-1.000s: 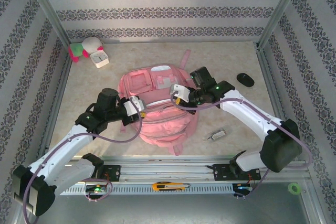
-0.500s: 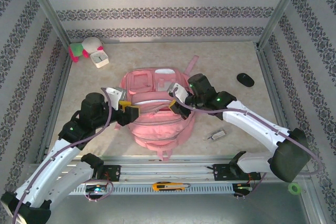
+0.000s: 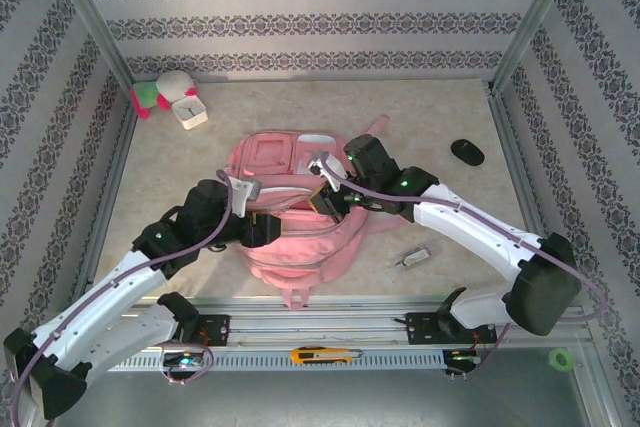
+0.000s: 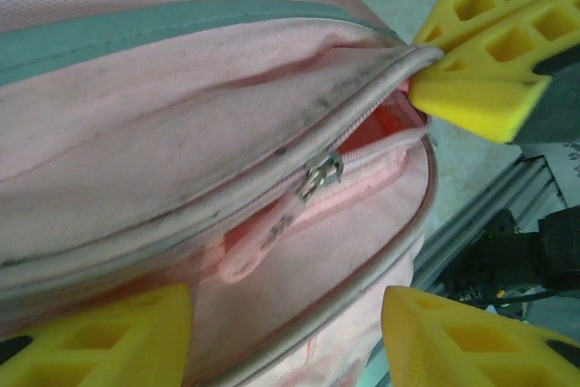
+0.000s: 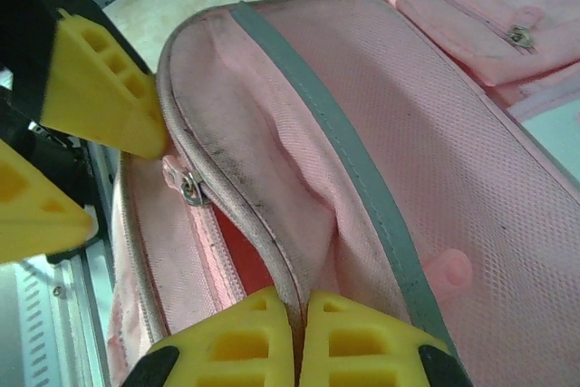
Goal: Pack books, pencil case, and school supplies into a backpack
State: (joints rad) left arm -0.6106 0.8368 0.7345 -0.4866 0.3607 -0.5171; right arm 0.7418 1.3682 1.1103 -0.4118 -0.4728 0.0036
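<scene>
The pink backpack (image 3: 300, 247) lies flat mid-table with its main zip partly undone, red lining showing (image 5: 237, 265). My right gripper (image 3: 326, 201) (image 5: 299, 337) is shut on the upper edge of the zip opening. My left gripper (image 3: 265, 229) (image 4: 285, 342) is open and straddles the front panel just below the zip pull (image 4: 322, 174) (image 5: 190, 186). Its upper fingertip (image 5: 136, 129) sits against the zip edge by the pull. A small silver-grey gadget (image 3: 412, 258) of the school supplies lies on the table right of the backpack. The books and pencil case are out of view.
A black oval object (image 3: 467, 152) lies at the right. A white square clock (image 3: 190, 111) and a plush toy (image 3: 158, 93) sit at the back left. A yellow utility knife (image 3: 323, 355) rests on the front rail, and a green tape roll (image 3: 562, 358) lies at the near right.
The left gripper turned and moved slightly toward the near edge, over the backpack's front. The right gripper moved left holding the zip edge, and the backpack slid toward the near edge.
</scene>
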